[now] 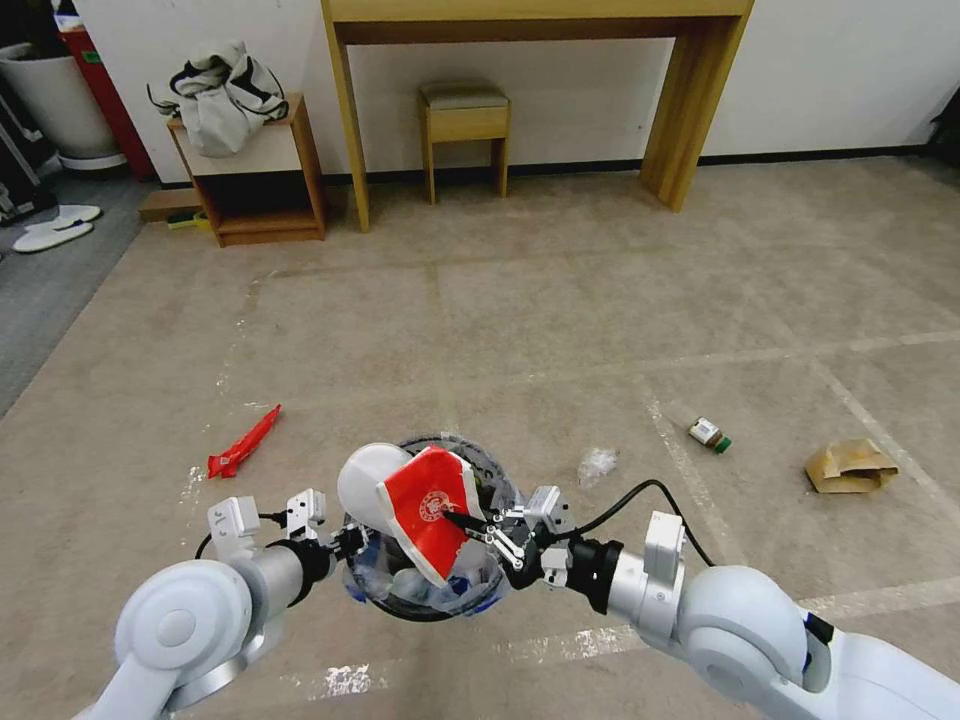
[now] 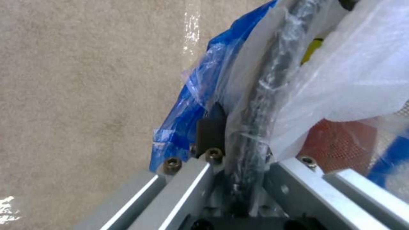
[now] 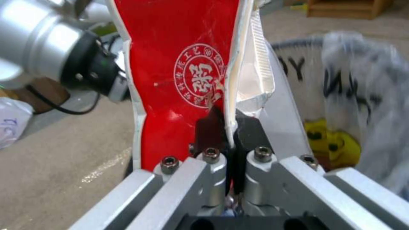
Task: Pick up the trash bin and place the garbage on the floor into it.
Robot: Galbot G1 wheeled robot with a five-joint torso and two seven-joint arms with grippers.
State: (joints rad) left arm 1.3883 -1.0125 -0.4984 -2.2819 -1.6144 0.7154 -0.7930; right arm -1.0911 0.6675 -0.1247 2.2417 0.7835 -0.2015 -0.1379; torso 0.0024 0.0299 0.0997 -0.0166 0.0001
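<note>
The trash bin hangs low in front of me, a round bucket lined with a clear lettered bag with blue edging. My left gripper is shut on its rim, one finger outside the bag. My right gripper is shut on a red wrapper with a round white seal, held upright over the bin's mouth. Inside the bin lie a yellow item and other litter. More garbage lies on the floor: a red wrapper, crumpled clear plastic, a small bottle, a brown paper bag.
A wooden desk, a stool and a low shelf with a cloth bag stand along the far wall. White slippers lie on grey carpet at the far left, near a white planter.
</note>
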